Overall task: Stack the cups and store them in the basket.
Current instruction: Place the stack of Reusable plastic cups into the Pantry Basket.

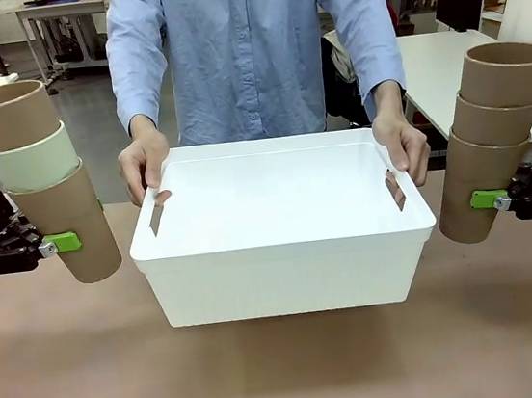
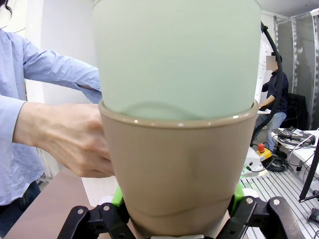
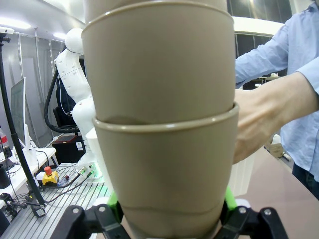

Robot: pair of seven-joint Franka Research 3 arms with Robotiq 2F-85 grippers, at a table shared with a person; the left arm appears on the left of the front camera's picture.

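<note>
Table, basket; left claw, right claw gripping cups.

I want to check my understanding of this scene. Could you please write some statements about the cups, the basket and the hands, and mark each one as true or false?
1. The left arm's fingers hold a stack of three cups with a green cup in the middle. True.
2. The right arm's fingers hold a second stack that also contains a green cup. False: all three cups there are brown.
3. Some cups already lie in the basket. False: it is empty.
4. A person holds the basket with a hand at one end and another hand at the other. True.
</note>
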